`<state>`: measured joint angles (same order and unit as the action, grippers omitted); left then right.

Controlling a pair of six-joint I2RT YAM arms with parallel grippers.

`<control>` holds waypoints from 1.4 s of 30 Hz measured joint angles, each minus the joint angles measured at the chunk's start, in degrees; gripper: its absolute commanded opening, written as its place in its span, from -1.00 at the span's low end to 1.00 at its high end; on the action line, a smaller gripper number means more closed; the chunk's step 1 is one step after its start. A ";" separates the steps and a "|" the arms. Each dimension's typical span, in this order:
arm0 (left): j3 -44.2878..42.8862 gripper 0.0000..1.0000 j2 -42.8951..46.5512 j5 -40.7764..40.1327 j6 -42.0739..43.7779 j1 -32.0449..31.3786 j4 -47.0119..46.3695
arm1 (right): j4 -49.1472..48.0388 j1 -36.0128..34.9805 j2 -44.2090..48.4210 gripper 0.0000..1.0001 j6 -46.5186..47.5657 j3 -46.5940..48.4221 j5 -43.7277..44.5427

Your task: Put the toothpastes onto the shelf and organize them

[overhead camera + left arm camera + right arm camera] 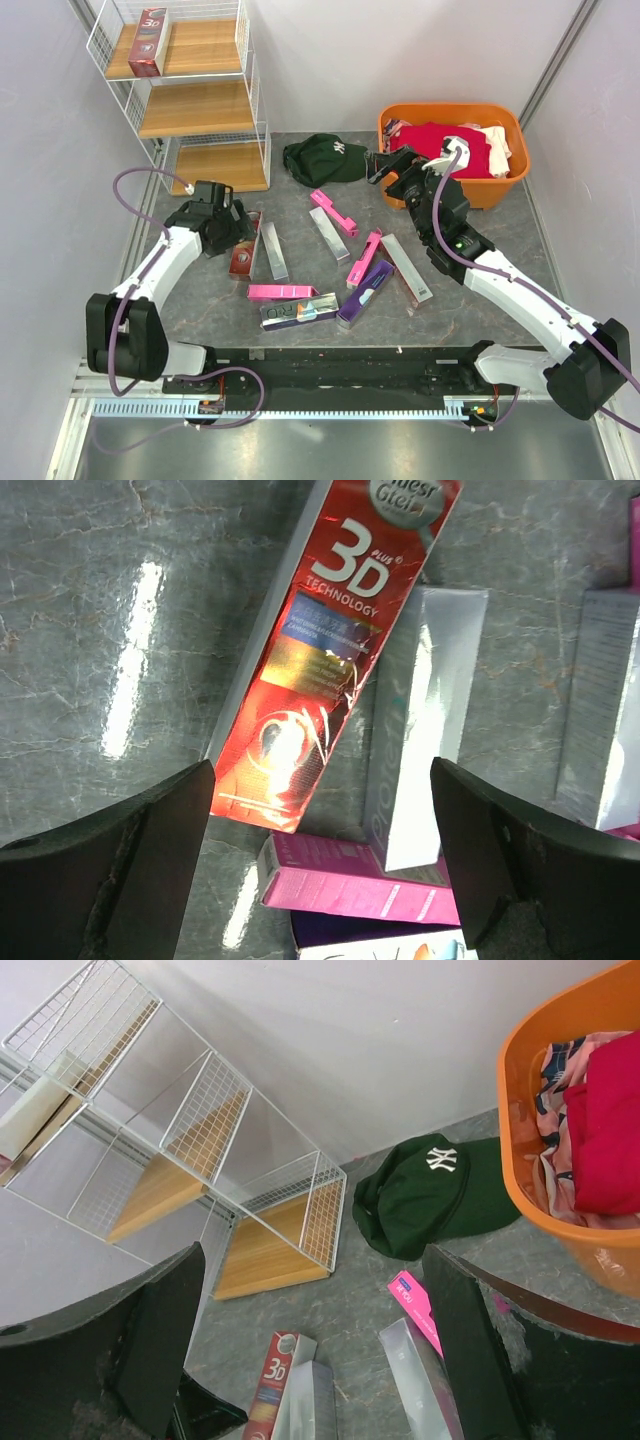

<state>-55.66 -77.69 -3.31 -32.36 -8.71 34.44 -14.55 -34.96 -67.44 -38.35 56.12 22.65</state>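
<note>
Ok, my left gripper [320, 770] was wide open with nothing between the jaws, hanging over the dark red 3D-branded toothpaste carton [330, 650] on the grey marble-look tabletop [90, 630]. Wrist view put that carton between the two black fingers [130, 870], lying at an angle to them; couldn't tell any contact. A silver-grey toothpaste carton [420, 720] lay hard against its long side, and a hot pink carton [350, 885] lay crosswise at the silver one's end. Just past the pink one was a shiny holographic carton [298, 312], with a purple carton [365, 295] right beside it. Further right were a second pink carton [364, 258], a second silver carton [328, 233], a third pink carton [333, 212] and a grey carton with a red edge [407, 268], all loose on the table at mixed angles. One more dark red carton [150, 42] lay flat at the left end of the top board of the tall white wire rack with three light-brown wooden boards [205, 105], which stood at the far left corner. My right gripper [312, 1252] was open too, holding nothing, raised near the orange plastic tub [450, 110] of clothes. A dark green cap [325, 158] lay between tub and rack
</note>
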 measured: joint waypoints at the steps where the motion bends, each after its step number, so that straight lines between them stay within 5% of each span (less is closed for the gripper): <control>1: 0.33 0.86 -0.13 0.02 0.11 0.00 -0.22 | 0.04 0.00 0.00 0.96 0.00 0.00 -0.11; 20: 5.90 0.50 -9.57 0.28 1.22 -0.81 -6.64 | 0.52 0.00 -0.17 0.96 0.04 0.00 -1.07; 23: 6.27 0.33 -10.67 0.20 1.38 -1.38 -8.02 | 0.52 0.00 -0.50 0.96 0.04 0.00 -1.38; 27: 6.29 -0.14 -10.95 -0.70 1.79 -2.10 -8.85 | 0.63 0.02 -1.01 0.96 0.02 0.00 -1.46; 30: 6.36 -0.26 -10.54 -1.44 1.81 -2.47 -9.31 | 0.90 0.07 -1.01 0.96 0.02 0.00 -1.49; 42: 7.76 -0.32 2.19 -1.99 1.86 -3.06 -7.58 | 1.01 0.11 -1.18 0.96 0.02 0.02 -2.38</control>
<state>-47.90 -75.50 -5.30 -30.50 -11.77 26.85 -13.54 -34.85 -68.62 -38.33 56.14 20.27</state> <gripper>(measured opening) 0.496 0.982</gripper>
